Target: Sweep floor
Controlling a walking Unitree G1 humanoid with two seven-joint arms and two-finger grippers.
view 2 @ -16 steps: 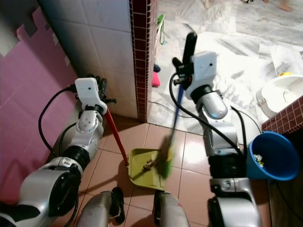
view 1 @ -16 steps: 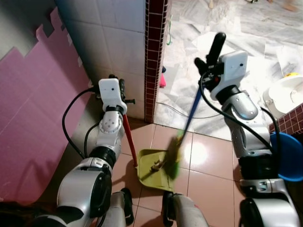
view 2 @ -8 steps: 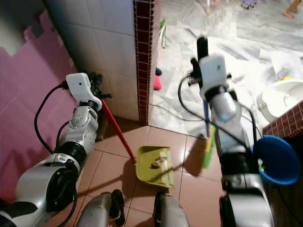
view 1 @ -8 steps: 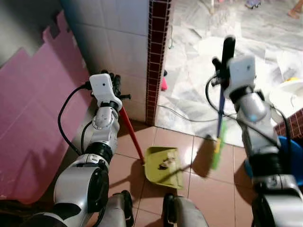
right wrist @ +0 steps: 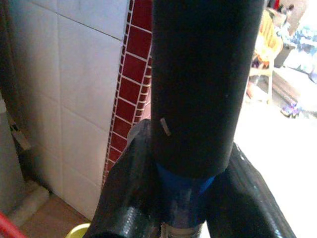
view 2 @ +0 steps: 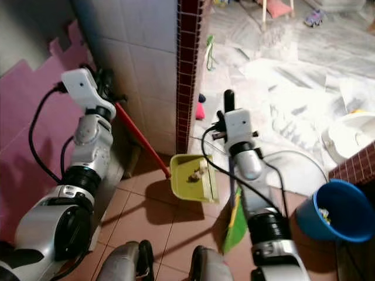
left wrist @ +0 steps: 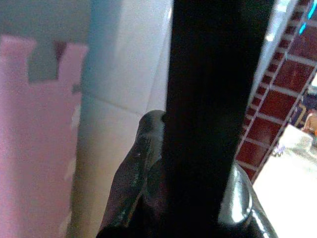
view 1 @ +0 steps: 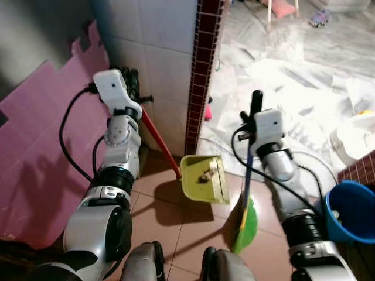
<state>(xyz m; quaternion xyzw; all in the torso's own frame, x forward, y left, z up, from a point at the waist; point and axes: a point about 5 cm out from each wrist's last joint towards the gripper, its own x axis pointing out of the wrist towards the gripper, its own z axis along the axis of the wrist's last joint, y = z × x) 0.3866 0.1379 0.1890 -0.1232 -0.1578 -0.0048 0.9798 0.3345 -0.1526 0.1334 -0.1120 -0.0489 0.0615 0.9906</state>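
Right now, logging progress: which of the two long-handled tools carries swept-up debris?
The yellow-green plastic dustpan with the red handle, in the left pincer; scraps lie in its tray.

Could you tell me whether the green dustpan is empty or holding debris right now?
Holding debris: a small clump lies inside the dustpan.

Too small to identify: scraps in the yellow-green dustpan (view 1: 205, 178), specks in the blue bucket (view 1: 351, 211), itself cut off at 3 o'clock. Dark, blurred bar (left wrist: 213, 114) up close, the grip end of the red handle, held in the left gripper (view 1: 133, 88). White basin (view 1: 357, 132) cropped at 3 o'clock; pink stool (view 1: 284, 9) clipped at 12.
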